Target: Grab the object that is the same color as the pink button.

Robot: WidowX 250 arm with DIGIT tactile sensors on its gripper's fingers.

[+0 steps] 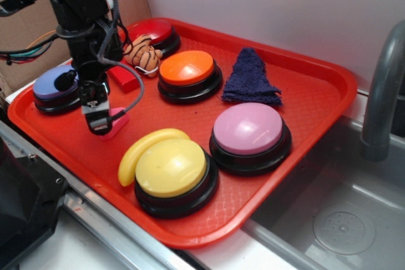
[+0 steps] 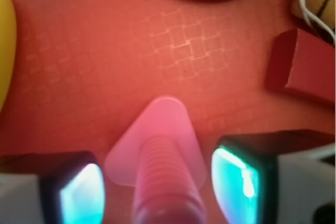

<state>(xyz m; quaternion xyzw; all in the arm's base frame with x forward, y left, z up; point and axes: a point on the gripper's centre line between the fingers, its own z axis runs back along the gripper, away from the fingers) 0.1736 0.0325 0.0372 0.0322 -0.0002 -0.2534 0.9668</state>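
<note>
The small pink toy bolt [image 1: 118,124] lies on the red tray [image 1: 316,93] at its left side. In the wrist view its ridged shaft and flat base [image 2: 157,135] sit between my fingers. My gripper [image 1: 98,121] is low over it, and in the wrist view [image 2: 160,190] it is open, with one finger on each side of the shaft and a gap on both sides. The pink button [image 1: 248,128], pale pink-lilac on a black base, stands at the tray's right front, well away from my gripper.
A yellow banana toy [image 1: 136,153] leans on a yellow button [image 1: 171,169]. An orange button [image 1: 186,67], blue-purple button [image 1: 54,83], red button [image 1: 152,31], striped toy [image 1: 142,55], red block [image 2: 304,64] and dark blue cloth [image 1: 252,77] share the tray. A faucet [image 1: 383,93] stands right.
</note>
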